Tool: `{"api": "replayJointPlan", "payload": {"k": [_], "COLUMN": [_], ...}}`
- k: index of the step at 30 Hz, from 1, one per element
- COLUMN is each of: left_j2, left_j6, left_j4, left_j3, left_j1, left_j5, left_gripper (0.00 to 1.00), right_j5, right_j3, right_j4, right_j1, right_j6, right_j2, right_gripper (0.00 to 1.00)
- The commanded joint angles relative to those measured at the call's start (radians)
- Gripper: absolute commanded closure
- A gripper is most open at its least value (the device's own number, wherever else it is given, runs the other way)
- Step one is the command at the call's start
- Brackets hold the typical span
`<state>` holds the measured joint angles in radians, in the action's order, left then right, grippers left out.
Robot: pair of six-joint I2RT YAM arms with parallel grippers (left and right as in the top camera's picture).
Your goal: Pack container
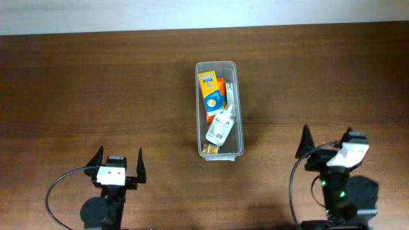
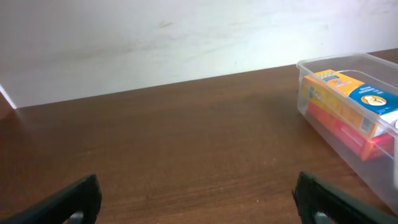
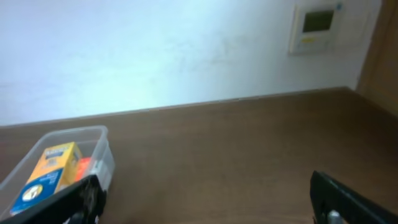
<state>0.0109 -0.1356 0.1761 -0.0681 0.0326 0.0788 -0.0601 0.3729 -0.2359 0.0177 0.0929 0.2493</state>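
The container is a long clear plastic bin standing in the middle of the brown table. Inside it lie an orange and blue box, a red-orange box beside it, and a small white bottle on top near the front end. The container also shows at the right of the left wrist view and at the lower left of the right wrist view. My left gripper is open and empty near the front left edge. My right gripper is open and empty at the front right.
A white wall runs along the table's far edge. A wall-mounted thermostat shows in the right wrist view. Bare brown wood lies on both sides of the container and between the grippers.
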Motion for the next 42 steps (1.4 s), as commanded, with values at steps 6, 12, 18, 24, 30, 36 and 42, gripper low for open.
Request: {"api": "replayJointPlan", "payload": {"k": [6, 12, 18, 24, 30, 36, 42], "left_j2": [-0.006, -0.006, -0.006, -0.006, -0.006, -0.006, -0.006], "left_j6": [-0.016, -0.016, -0.016, -0.016, -0.016, -0.016, -0.016], "left_j4": [0.0, -0.001, -0.001, -0.001, 0.0, -0.001, -0.001], "left_j3": [0.014, 0.014, 0.014, 0.014, 0.014, 0.014, 0.014], "left_j1": [0.005, 0.005, 0.005, 0.005, 0.005, 0.005, 0.005], "left_j5": [0.004, 0.004, 0.004, 0.004, 0.004, 0.004, 0.004], "left_gripper": [0.01, 0.01, 0.01, 0.01, 0.01, 0.0, 0.01], "right_j5": [0.076, 0.077, 0.076, 0.086, 0.09, 0.092, 0.094], "right_j3": [-0.222, -0.259, -0.27, -0.344, -0.367, -0.367, -0.367], "right_j4": [0.126, 0.138, 0.14, 0.203, 0.233, 0.181, 0.161], "right_j1": [-0.005, -0.005, -0.005, -0.005, -0.005, -0.005, -0.005], "right_j6": [-0.006, -0.007, -0.009, -0.009, -0.01, -0.01, -0.01], "right_j2": [-0.207, -0.246, -0.246, -0.246, -0.246, -0.246, -0.246], "right_gripper": [0.02, 0.02, 0.02, 0.02, 0.02, 0.02, 0.02]}}
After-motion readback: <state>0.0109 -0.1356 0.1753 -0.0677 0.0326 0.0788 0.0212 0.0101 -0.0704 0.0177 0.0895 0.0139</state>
